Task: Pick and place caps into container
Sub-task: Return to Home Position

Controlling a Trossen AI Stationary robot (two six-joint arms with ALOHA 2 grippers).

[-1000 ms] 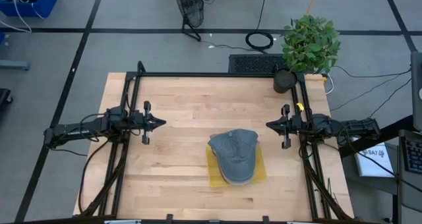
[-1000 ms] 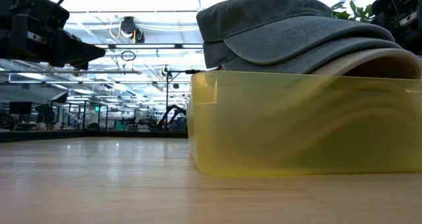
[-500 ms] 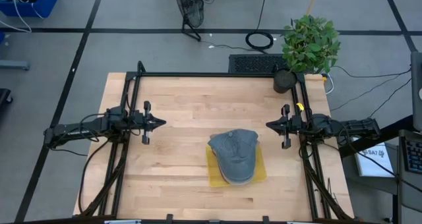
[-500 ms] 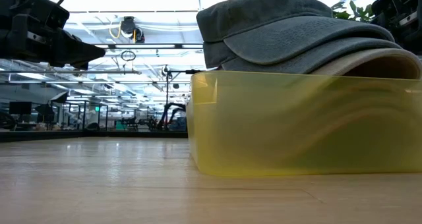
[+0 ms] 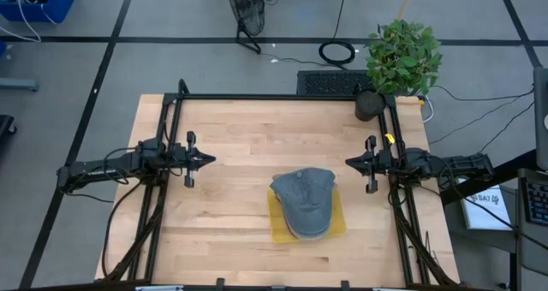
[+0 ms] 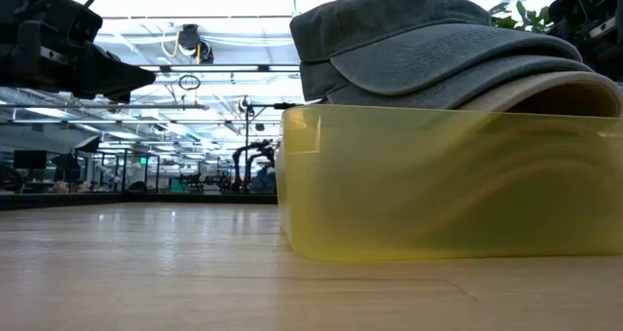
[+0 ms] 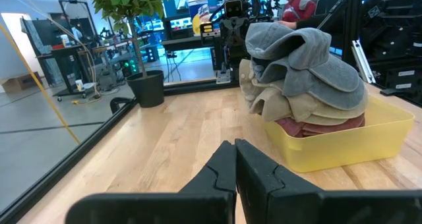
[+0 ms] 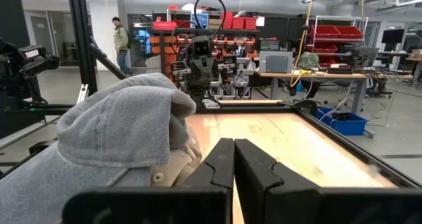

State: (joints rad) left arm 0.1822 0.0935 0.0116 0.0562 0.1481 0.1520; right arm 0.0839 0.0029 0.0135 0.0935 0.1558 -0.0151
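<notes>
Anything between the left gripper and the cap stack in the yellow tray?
Nothing visible. Only bare table lies between the left gripper, shut at the left side, and the caps piled in the yellow tray. The right gripper, shut opposite, has the same open path.

Caps stacked, grey-blue on top, heaped in yellow container.

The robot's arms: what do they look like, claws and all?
Both the left arm and right arm are slim, black and jointed, with thin dark cables looped alongside. The left claw and right claw each have two black wedge-shaped fingers tapering to a point. A small yellow tag marks the right arm's wrist.
</notes>
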